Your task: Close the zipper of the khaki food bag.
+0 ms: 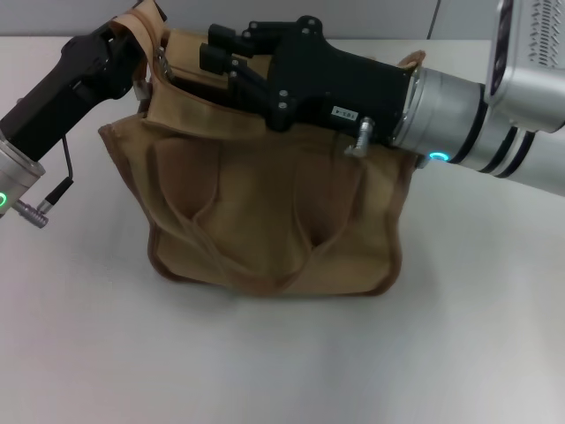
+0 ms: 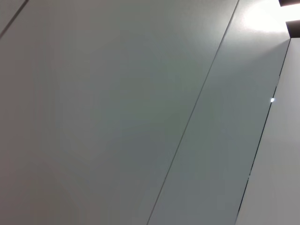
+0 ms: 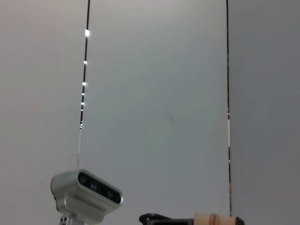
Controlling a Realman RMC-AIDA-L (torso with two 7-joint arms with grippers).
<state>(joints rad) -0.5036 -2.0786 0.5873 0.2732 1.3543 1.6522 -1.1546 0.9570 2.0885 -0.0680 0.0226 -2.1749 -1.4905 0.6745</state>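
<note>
The khaki food bag (image 1: 265, 212) stands upright in the middle of the white table in the head view, its one loop handle hanging down its face. My left gripper (image 1: 144, 34) is at the bag's top left end, shut on a raised fold of its fabric. My right gripper (image 1: 214, 51) lies over the bag's top from the right and hides most of the zipper line. A small silver piece (image 1: 161, 60), probably the slider, shows near the left end. A dark gap (image 1: 196, 86) in the bag's top shows below the right gripper. A strip of khaki (image 3: 213, 219) shows in the right wrist view.
The white table (image 1: 282, 362) spreads in front of and beside the bag. The left wrist view shows only grey panels (image 2: 140, 112). The right wrist view shows a grey wall and the left arm's wrist camera (image 3: 86, 192).
</note>
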